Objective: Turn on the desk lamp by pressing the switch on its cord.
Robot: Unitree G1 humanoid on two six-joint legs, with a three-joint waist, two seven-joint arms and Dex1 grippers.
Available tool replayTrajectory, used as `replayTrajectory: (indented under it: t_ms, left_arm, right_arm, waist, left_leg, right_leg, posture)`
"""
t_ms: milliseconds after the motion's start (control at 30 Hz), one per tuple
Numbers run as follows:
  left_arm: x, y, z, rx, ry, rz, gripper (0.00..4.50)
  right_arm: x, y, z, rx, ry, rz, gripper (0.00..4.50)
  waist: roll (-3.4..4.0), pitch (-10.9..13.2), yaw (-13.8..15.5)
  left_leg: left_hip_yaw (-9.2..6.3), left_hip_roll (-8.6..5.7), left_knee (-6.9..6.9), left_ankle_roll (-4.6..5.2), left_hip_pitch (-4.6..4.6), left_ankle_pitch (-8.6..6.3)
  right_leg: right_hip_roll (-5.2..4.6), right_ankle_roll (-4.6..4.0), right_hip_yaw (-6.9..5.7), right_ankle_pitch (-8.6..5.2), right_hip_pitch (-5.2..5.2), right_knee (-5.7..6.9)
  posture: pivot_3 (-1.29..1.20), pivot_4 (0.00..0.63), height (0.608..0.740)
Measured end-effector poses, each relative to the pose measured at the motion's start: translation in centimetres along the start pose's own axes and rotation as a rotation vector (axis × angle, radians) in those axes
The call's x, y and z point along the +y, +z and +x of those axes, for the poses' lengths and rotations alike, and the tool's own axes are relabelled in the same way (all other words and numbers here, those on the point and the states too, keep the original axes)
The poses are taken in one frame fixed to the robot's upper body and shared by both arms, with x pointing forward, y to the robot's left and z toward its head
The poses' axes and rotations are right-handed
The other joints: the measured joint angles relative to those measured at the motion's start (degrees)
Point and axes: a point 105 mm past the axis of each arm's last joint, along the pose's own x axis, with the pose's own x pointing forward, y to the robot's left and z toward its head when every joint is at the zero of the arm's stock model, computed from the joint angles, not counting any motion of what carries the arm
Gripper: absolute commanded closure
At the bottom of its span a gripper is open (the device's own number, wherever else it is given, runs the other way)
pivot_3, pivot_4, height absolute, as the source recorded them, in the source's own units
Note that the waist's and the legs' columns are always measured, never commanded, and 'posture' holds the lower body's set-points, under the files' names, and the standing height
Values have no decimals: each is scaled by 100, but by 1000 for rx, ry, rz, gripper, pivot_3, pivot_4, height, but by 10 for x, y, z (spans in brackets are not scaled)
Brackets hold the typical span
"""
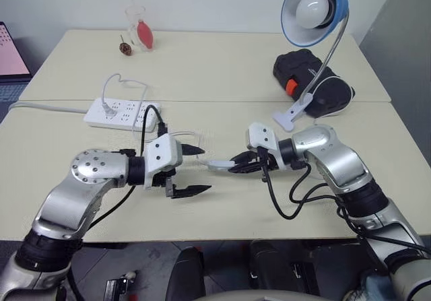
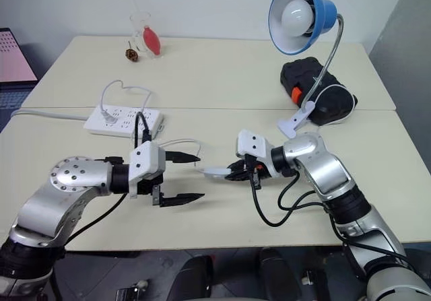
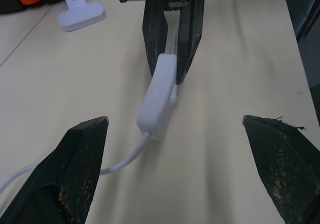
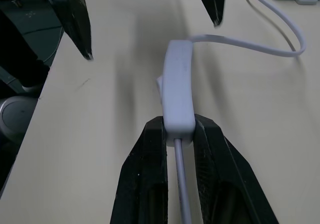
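Far left on the table: left arm bent in from the side, forearm running toward the middle, left gripper pointing rightward and slightly down, hovering over the tabletop. Fingers spread wide, holding nothing, tips aimed at the switch but short of it. Behind that arm, a white power strip with a plug in it.

At centre: the switch, a small white oblong, lifted just off the table between the two grippers, its free end toward the left gripper. Thin white cord curving away from that end across the tabletop.

Right of centre: right gripper pointing leftward and a little down, fingers pinched narrow on the near end of the switch, cord running back between them. Right forearm angled in from the right edge, elbow bent.

Further right and back: the desk lamp, white clip base on the table, silver neck arching up, blue shade tipped forward. Black case just behind the clip.
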Motion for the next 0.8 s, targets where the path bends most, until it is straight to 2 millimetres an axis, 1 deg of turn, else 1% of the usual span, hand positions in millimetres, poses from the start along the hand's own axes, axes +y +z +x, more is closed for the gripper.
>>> replayTrajectory:
  t_ms: [233, 367, 633, 733, 800]
  left_arm:
    - [8, -10, 9, 6, 11, -40, 0]
    - [12, -8, 12, -11, 20, -42, 0]
    - [12, -6, 17, -28, 19, -44, 0]
    - [11, -5, 19, -34, 17, -43, 494]
    - [11, -5, 20, -35, 12, -40, 906]
  right_arm:
    - [2, 2, 1, 3, -8, 4, 4138]
    - [2, 2, 1, 8, -7, 2, 4138]
    - [5, 1, 3, 15, 6, -1, 4138]
    - [5, 1, 3, 14, 6, -3, 4138]
    - [5, 1, 3, 14, 6, -6, 4138]
  waist:
    - [0, 0, 8]
    - [0, 0, 9]
    - [0, 0, 8]
    - [0, 0, 8]
    - [-1, 0, 8]
  left_leg:
    - [-1, 0, 0, 0, -3, 0]
    - [-1, 0, 1, 0, -3, 0]
    - [-1, 0, 1, 0, -3, 0]
    - [-2, -1, 1, 0, -3, 0]
    - [-2, -1, 1, 0, -3, 0]
  right_leg:
    - [0, 0, -1, 0, 0, -2]
    - [-1, 0, -1, 0, 0, -2]
    - [-1, 0, -2, 0, 0, -1]
    - [-1, 0, -2, 0, 0, -1]
    - [-1, 0, -1, 0, 0, -1]
  posture:
    - [0, 150, 740]
    - [0, 150, 740]
    - [0, 150, 740]
    - [0, 150, 740]
    - [0, 150, 740]
